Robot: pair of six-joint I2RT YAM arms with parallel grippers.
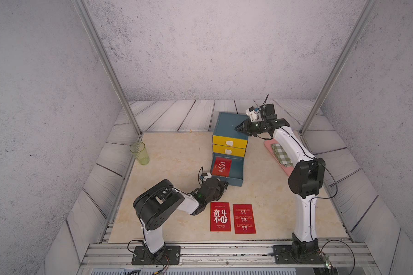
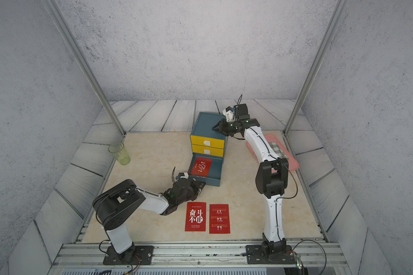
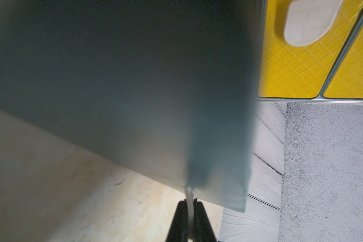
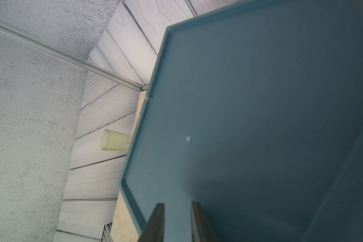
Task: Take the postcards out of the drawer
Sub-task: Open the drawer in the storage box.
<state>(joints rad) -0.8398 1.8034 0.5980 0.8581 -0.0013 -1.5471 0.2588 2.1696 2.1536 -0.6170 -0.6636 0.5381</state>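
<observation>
One red postcard (image 1: pixel 221 166) (image 2: pixel 202 165) lies in the pulled-out bottom drawer (image 1: pixel 237 167) (image 2: pixel 216 167) of the blue cabinet (image 1: pixel 227 126). Two more postcards (image 1: pixel 220 216) (image 1: pixel 244 218) lie flat side by side on the table in front, and both top views show them. My left gripper (image 1: pixel 225 183) (image 2: pixel 202 183) is at the middle of the drawer's front edge. In the left wrist view it (image 3: pixel 190 202) is shut on a thin pale tab under the blurred teal drawer (image 3: pixel 113 73). My right gripper (image 1: pixel 236 128) (image 4: pixel 177 204) rests on the cabinet's top, its fingers slightly apart with nothing between them.
A green see-through cup (image 1: pixel 140 153) (image 4: pixel 115 140) stands at the table's left edge. A pink tray (image 1: pixel 270 144) holding a green-checked cloth (image 1: pixel 279 152) lies right of the cabinet, partly under my right arm. Two shut yellow drawers (image 3: pixel 291 69) sit above the open one.
</observation>
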